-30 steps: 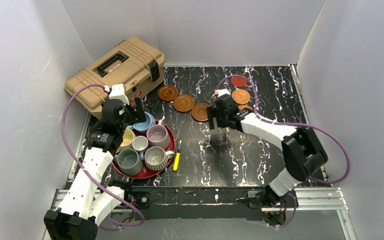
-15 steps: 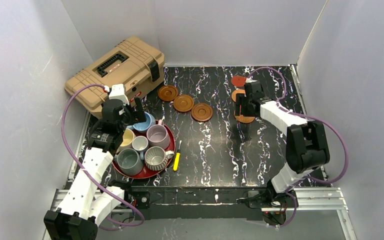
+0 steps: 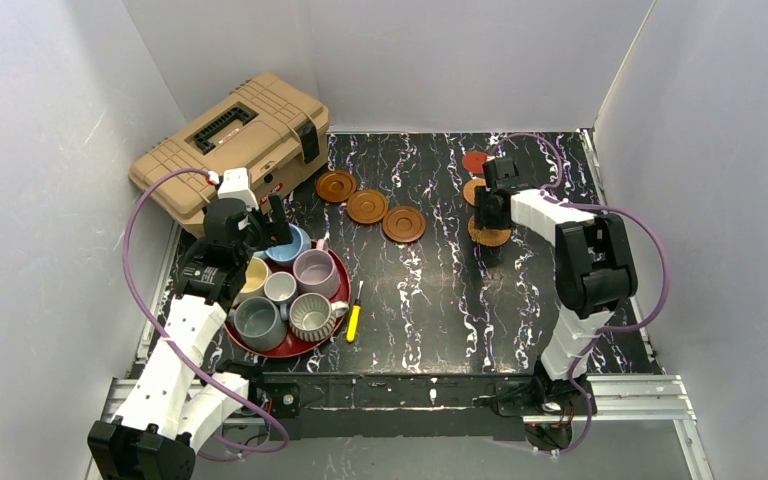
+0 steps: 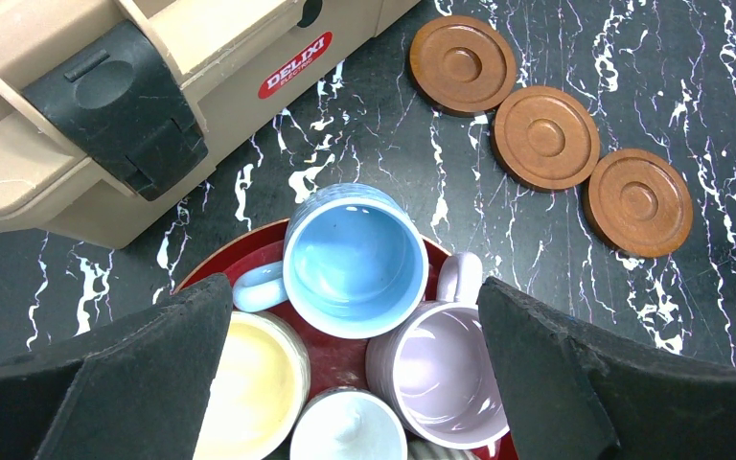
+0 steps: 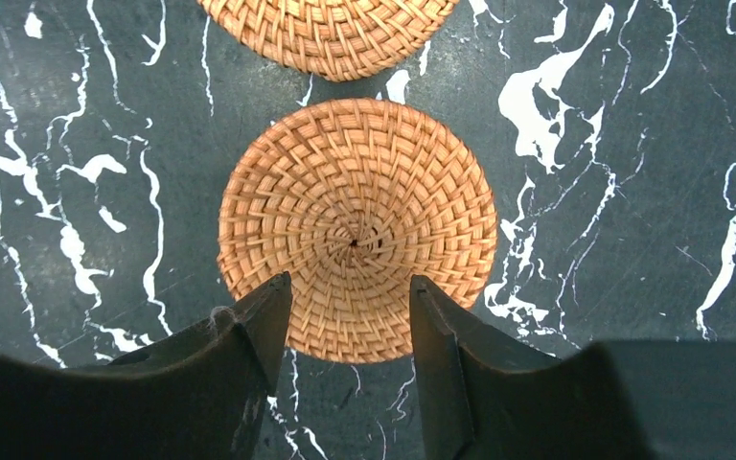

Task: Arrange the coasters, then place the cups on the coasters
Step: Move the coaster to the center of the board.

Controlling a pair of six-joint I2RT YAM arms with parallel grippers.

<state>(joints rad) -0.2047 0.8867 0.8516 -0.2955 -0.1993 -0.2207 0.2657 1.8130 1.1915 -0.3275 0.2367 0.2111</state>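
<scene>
Black marbled surface (image 3: 430,300) inside a grey-walled booth: nearest you on the left, the red tray (image 3: 295,348) carries all six cups. Your left fingers (image 4: 134,374) are spread as wide as they go, hanging over the light blue cup (image 4: 355,259) and holding nothing. A yellow screwdriver (image 3: 354,322) lies just beside the tray.

Farther out on the right, your right fingers (image 5: 240,364) slant down at the near woven coaster (image 5: 355,225). They are half drawn together, the gap between them narrower than the disc. Their tips stand over its near rim, so the coaster's centre lies just beyond them, away from the arm's base. Whether the tips touch the weave cannot be told. The disc is round, so no axis favours one approach. Your right arm is plainly the nearer one; the left is well apart.

Just past it sits the second woven coaster (image 5: 331,34), then the red coaster (image 3: 477,161) near the far edge. Three wooden coasters (image 4: 545,137) run in a close diagonal row toward the tan toolbox (image 3: 230,135).

A second ago your right arm reached over the middle of the surface, beside the nearest wooden coaster, fingers wide. It has since swung right over the woven pair and narrowed. Left arm, cups and tray are unchanged.
</scene>
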